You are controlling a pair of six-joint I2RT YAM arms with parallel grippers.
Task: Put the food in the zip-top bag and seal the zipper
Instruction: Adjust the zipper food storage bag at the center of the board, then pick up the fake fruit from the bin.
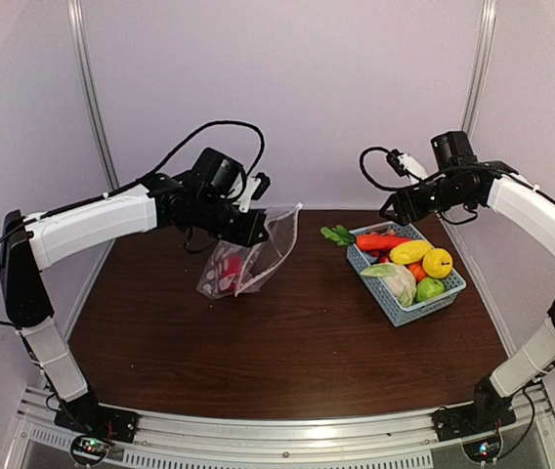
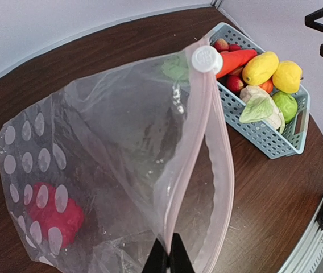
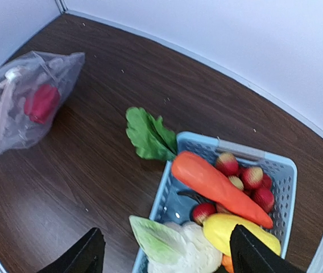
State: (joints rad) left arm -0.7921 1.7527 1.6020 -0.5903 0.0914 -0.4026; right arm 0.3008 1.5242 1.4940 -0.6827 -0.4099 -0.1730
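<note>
bag: clear floppy polka-dot zip-top bag (image 1: 248, 256) hung centre-left in top view; likely limp, slick; best gripped at zipper (image 2: 185, 159).
left gripper (image 2: 169, 259): clamped tight on its mouth edge.
right gripper (image 3: 166, 253): stood wide, empty, over toy fruits and vegetables (image 3: 212, 185) in light-blue mesh basket (image 3: 160, 193).

Left gripper (image 1: 258, 231) pinching the top edge of a clear bag (image 1: 250, 256) over a dark wooden table (image 1: 287, 357), red toy food (image 1: 227, 270) inside, right gripper (image 1: 392, 208) poised above the far end of a blue basket (image 1: 409, 315) holding carrot (image 1: 383, 241), yellow fruits (image 1: 438, 262), cabbage (image 1: 396, 281)
</note>
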